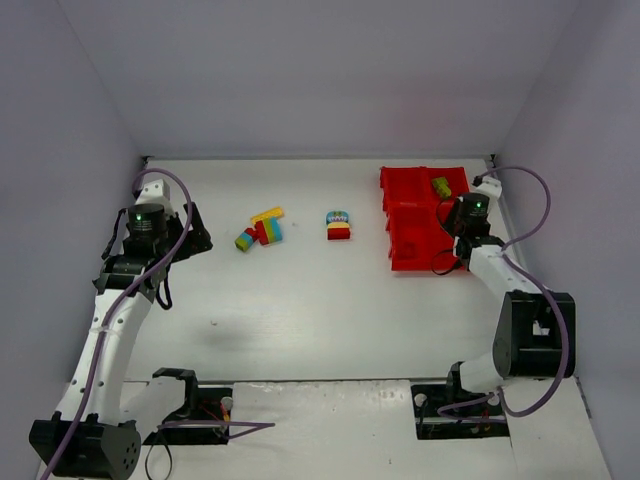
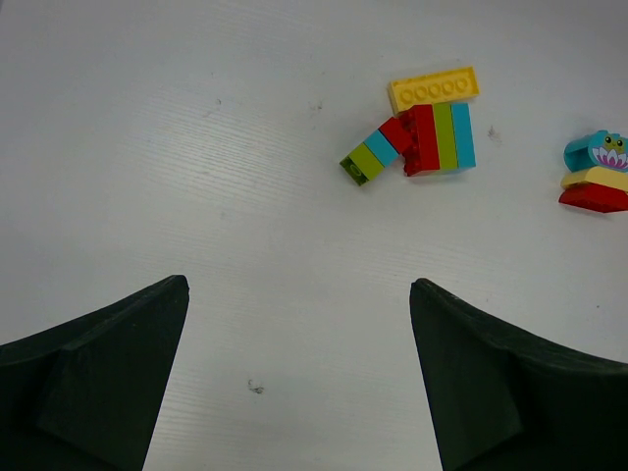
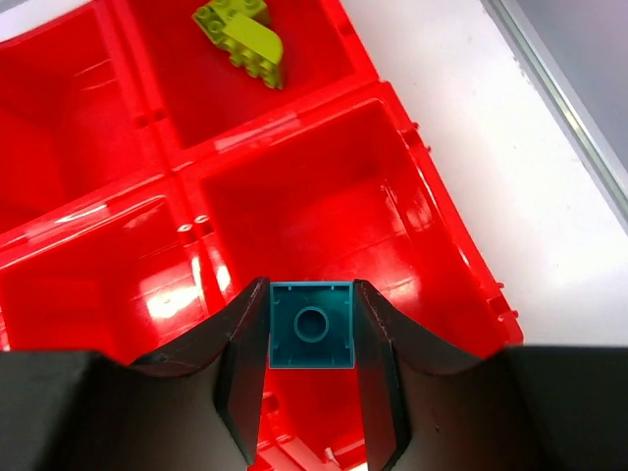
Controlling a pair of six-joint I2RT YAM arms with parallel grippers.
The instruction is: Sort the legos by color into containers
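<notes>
Over tray [image 3: 294, 123] | right hand [image 3: 312, 339] clamps teal brick [image 3: 312, 322] | left hand [image 2: 299, 285] apart above table [image 2: 196, 147]

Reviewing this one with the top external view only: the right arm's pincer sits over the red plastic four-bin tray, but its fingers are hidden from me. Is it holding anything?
Observer: Yes. The right pincer is shut on a small teal square plastic brick.
Operator: Which bin is under it?
Observer: A bin of the red plastic tray that looks bare, next to the one holding the lime green plastic brick.
Operator: And the left pincer?
Observer: The left pincer is open, with only the white table between its fingers.
</notes>
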